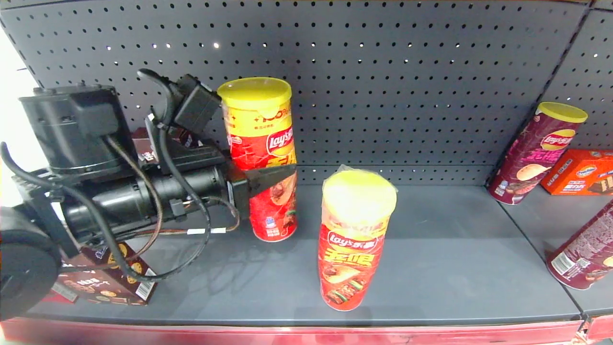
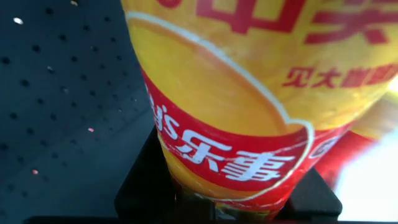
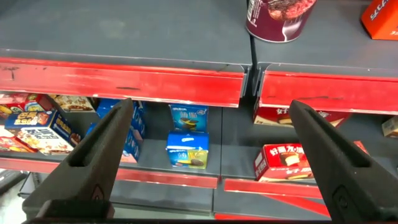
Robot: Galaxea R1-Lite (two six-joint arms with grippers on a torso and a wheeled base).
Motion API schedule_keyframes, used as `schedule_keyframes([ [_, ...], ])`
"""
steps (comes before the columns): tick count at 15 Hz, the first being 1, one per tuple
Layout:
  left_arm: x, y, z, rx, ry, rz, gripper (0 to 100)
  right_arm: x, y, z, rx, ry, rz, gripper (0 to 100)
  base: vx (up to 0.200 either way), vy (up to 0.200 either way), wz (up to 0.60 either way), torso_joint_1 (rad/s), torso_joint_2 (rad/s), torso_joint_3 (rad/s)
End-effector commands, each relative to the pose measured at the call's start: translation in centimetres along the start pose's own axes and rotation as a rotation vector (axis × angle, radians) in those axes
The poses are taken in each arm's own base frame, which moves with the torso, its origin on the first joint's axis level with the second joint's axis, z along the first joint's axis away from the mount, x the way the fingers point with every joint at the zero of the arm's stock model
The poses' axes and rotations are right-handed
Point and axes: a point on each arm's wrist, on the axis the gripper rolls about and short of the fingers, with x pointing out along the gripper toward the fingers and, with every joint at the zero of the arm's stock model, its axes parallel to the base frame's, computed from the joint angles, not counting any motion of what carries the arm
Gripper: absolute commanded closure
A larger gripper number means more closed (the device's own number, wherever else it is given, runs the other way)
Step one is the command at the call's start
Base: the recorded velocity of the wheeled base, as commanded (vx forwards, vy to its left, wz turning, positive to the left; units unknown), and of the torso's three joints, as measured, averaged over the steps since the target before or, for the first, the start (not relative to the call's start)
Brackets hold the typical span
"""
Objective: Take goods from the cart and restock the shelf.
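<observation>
Head view, left of centre: red can, a smooth printed cylinder with a yellow plastic lid. Its long axis is vertical, lid up, with its base low against the grey shelf. I cannot tell whether the base touches the shelf.

Left end effector: matt black, reaching in from the left of the frame and closed on the red can at mid-height. One dark finger crosses the front of the label. In the left wrist view the red can stands directly against the black finger base.

Second red can, centre frame: same cylinder shape, upright, with crinkled clear film over the lid. It stands apart from the end effector.

Pegboard: dark perforated metal behind the shelf.

Purple can, right of frame: leaning against the pegboard beside an orange carton.

Brown biscuit box, lower left: lying flat.

Right end effector: two black wedge fingers spread wide and holding nothing, in front of the glossy red shelf edge.
</observation>
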Motion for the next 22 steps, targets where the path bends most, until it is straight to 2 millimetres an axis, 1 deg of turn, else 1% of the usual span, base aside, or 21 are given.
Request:
schedule_keyframes([
  [1,3.2,1.6,-1.3,-0.01,0.032,-0.004,100,0.0,0.0,0.0,-0.001,0.004,0.001,0,0.0,0.0,0.0,0.0,0.0,0.0],
  [4,4.1,2.0,-1.4,-0.011,0.014,-0.145,100,0.0,0.0,0.0,-0.001,0.004,0.001,0,0.0,0.0,0.0,0.0,0.0,0.0],
  [6,5.3,2.5,-2.0,-0.011,0.022,-0.148,100,0.0,0.0,0.0,-0.001,0.004,0.001,0,0.0,0.0,0.0,0.0,0.0,0.0],
  [9,7.0,3.4,-2.4,-0.009,0.019,-0.143,100,0.0,0.0,0.0,-0.001,0.004,0.001,0,0.0,0.0,0.0,0.0,0.0,0.0],
  [11,8.0,3.9,-2.5,0.01,0.012,-0.143,100,0.0,0.0,0.0,-0.001,0.004,0.001,0,0.0,0.0,0.0,0.0,0.0,0.0],
  [15,9.9,4.7,-3.5,0.048,0.013,-0.143,100,0.0,0.0,0.0,-0.001,0.004,0.001,0,0.0,0.0,0.0,0.0,0.0,0.0],
  [16,9.9,4.7,-3.5,0.048,0.013,-0.143,100,0.0,0.0,0.0,-0.001,0.004,0.001,0,0.0,0.0,0.0,0.0,0.0,0.0],
  [18,10.8,5.9,-3.9,0.067,-0.024,-0.121,100,0.0,0.0,0.0,-0.001,0.004,0.001,0,0.0,0.0,0.0,0.0,0.0,0.0],
  [22,11.8,6.4,-4.8,0.079,-0.044,-0.116,100,0.0,0.0,0.0,-0.001,0.004,0.001,0,0.0,0.0,0.0,0.0,0.0,0.0],
])
